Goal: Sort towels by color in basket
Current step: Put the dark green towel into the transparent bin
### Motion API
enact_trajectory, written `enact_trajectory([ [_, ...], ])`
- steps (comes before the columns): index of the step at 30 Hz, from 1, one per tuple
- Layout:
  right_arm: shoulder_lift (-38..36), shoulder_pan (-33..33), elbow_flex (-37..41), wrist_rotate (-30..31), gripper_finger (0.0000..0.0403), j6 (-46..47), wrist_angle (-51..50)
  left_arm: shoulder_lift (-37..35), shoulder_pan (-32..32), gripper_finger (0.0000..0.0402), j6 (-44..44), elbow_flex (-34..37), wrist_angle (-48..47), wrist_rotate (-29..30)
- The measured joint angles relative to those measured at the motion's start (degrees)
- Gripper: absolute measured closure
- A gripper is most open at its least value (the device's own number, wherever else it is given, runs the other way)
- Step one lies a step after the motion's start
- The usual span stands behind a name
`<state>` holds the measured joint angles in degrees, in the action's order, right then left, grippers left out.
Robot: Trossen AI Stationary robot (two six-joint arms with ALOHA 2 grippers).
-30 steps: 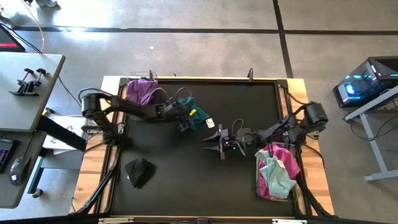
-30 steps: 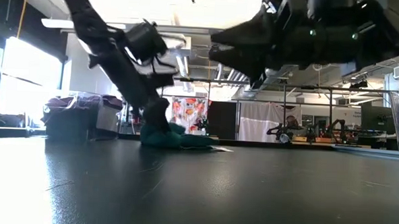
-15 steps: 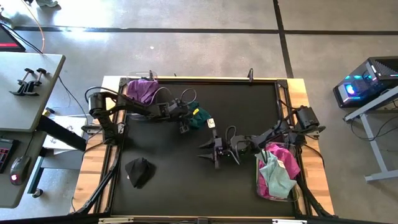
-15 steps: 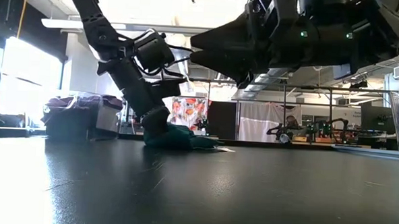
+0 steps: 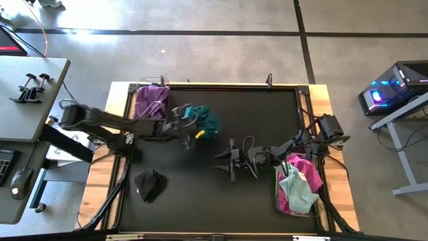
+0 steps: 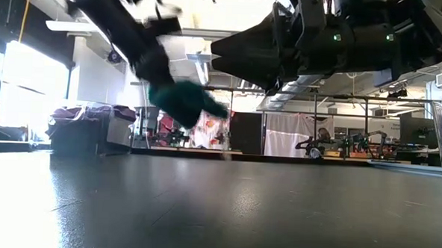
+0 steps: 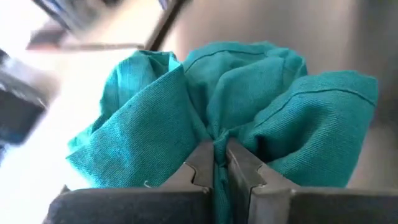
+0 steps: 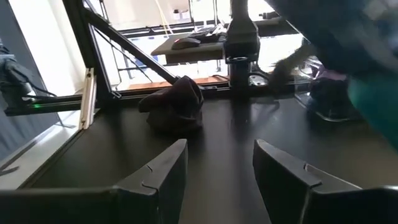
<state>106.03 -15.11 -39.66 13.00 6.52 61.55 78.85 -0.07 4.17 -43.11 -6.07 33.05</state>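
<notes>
One teal towel (image 7: 217, 112), formerly on the table, now aloft, clamped in left hand (image 7: 219, 163); right hand (image 8: 217, 168) apart.

Floor (image 5: 221, 47): grey concrete, crossed by dark lines
Work table (image 5: 338, 194): pale wood edges, black mat (image 5: 221, 201) on top
Grey desk (image 5: 27, 100): at left of the high view, two black clamps (image 5: 30, 87) on it; a keyboard (image 5: 5, 164) and mouse (image 5: 18, 179) nearby
Computer case (image 5: 394, 87): at right, lit blue, on a grey stand
Room in the low view: bright window (image 6: 28, 86) at left, white curtain (image 6: 289, 134), ceiling beams and pipes, benches with equipment beyond
</notes>
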Motion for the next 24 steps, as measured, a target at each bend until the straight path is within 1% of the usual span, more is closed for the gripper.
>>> enact_trajectory([
  [2, 0.0, 0.0, 0.0, 0.2, 0.0228, -0.5, 0.0, -4.0, -3.1, 0.0397, 0.9, 0.0, -1.8, 3.0],
  [6, 0.0, 0.0, 0.0, 0.2, 0.0228, -0.2, 0.0, -9.0, -8.5, 0.0397, 4.7, 0.0, -4.8, 3.5],
  [8, 0.0, 0.0, 0.0, 0.2, 0.0228, 0.0, 0.0, -10.5, -10.8, 0.0397, 6.6, 0.0, -5.2, 5.1],
  [15, 0.0, -0.3, 0.0, 0.5, 0.0228, -0.1, 0.0, -13.4, -19.3, 0.0397, 7.1, 0.0, -5.4, 21.8],
  [19, 0.0, 0.1, 0.0, 0.5, 0.0228, 0.2, 0.0, -13.8, -22.3, 0.0397, 8.5, 0.0, -5.4, 31.3],
  [21, 0.0, 0.1, 0.0, 0.6, 0.0228, 0.9, 0.0, -14.0, -22.9, 0.0397, 8.0, -0.1, -5.3, 34.9],
  [24, 0.0, 0.1, 0.0, 0.5, 0.0228, 1.0, 0.0, -14.4, -23.0, 0.0397, 5.9, -0.1, -5.6, 37.7],
])
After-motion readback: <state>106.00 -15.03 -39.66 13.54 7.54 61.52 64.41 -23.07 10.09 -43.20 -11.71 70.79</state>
